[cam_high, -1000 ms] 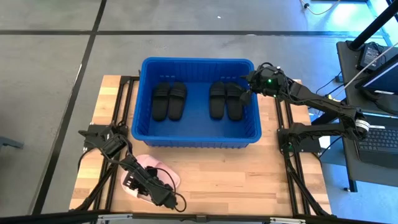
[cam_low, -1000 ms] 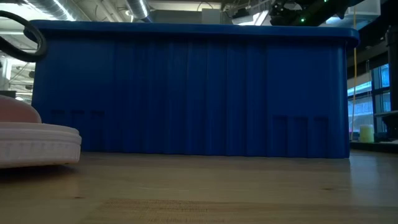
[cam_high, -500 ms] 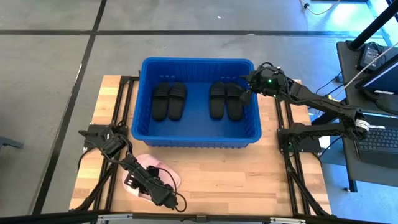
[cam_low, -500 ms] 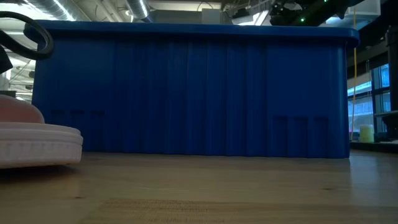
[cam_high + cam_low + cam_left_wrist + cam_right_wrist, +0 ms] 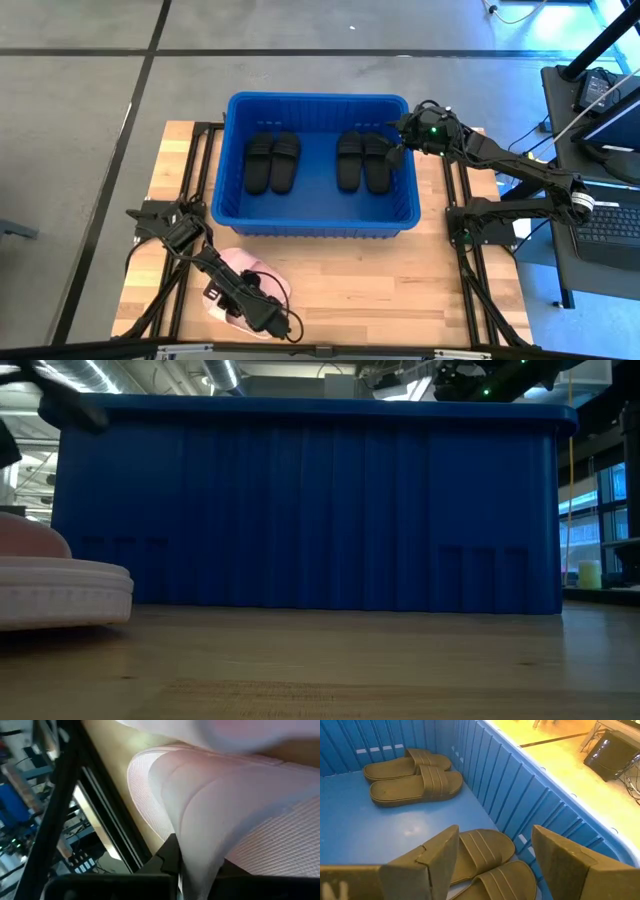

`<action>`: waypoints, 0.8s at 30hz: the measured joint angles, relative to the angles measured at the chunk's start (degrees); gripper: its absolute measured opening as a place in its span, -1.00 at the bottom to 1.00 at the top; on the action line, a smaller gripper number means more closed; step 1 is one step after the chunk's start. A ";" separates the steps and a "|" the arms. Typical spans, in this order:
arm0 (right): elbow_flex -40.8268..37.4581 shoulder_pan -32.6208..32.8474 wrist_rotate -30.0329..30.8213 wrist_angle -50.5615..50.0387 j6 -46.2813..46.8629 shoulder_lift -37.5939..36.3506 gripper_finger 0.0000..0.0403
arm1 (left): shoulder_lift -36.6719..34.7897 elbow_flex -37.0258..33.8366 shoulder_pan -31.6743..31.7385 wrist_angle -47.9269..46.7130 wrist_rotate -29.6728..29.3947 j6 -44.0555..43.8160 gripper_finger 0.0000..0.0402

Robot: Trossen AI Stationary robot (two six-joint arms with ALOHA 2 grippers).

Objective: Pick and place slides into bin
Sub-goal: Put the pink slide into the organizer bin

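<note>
A pale pink slide (image 5: 262, 276) lies sole-down on the wooden table near its front left; it also shows at the left of the low view (image 5: 60, 585). My left gripper (image 5: 222, 297) is down on it, shut on its strap. The blue bin (image 5: 315, 99) stands at the table's far middle, holding two pairs of black slides (image 5: 272, 162) (image 5: 363, 162). My right gripper (image 5: 495, 855) hangs open over the bin's right end, above the right pair and touching nothing. My left gripper pinches the pink slide's wide strap (image 5: 200, 840) between its two fingers (image 5: 167, 857), at the strap's edge. The fingers slant down onto it. The slide's sole stays on the table (image 5: 60, 622).
The bin's tall ribbed wall (image 5: 300, 500) stands between the pink slide and the bin's inside. Black frame rails (image 5: 185, 180) run along the table's left and right sides. Bare wood (image 5: 380, 280) lies in front of the bin.
My left gripper has shut on the pink slide's strap, staying over the same spot. The slide still rests on the table.
</note>
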 joint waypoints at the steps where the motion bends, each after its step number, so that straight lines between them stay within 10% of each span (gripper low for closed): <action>1: 0.00 0.02 0.00 0.00 0.00 0.00 0.25 | -0.32 0.61 0.06 0.22 0.05 0.43 -0.94; 12: 0.00 0.02 0.00 0.09 0.00 0.00 0.25 | -9.06 16.28 0.44 -0.03 -3.94 5.94 -0.98; 24: 0.02 0.02 0.00 0.46 -0.02 0.00 0.25 | -23.37 26.27 5.54 -1.18 -41.32 13.55 -0.98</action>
